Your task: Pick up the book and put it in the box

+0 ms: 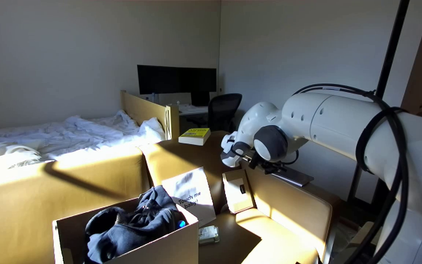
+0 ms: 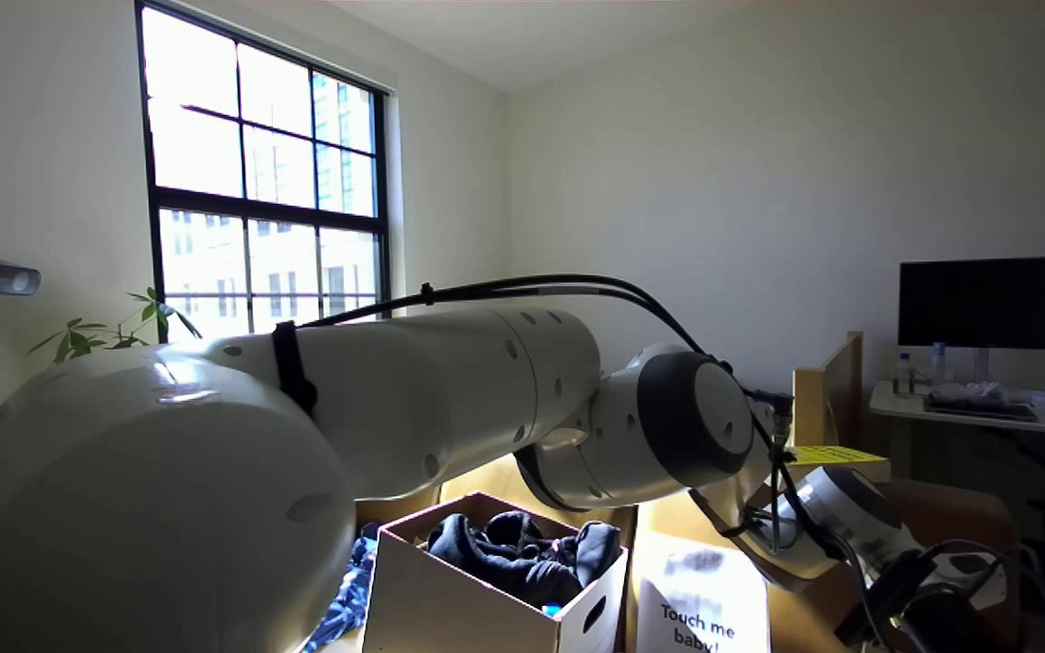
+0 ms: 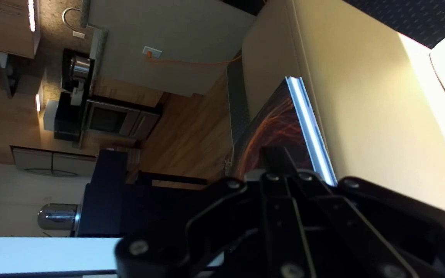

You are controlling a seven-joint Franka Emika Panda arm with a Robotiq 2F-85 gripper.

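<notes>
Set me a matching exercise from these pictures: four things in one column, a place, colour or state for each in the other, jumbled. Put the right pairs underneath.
Things
1. box
2. thin book
3. thick book
4. monitor

Descriptions
A. standing on the desk
B. holding dark clothes
C. yellow-covered
D. dark-covered, with orange streaks

Right pairs
1-B; 2-D; 3-C; 4-A
</notes>
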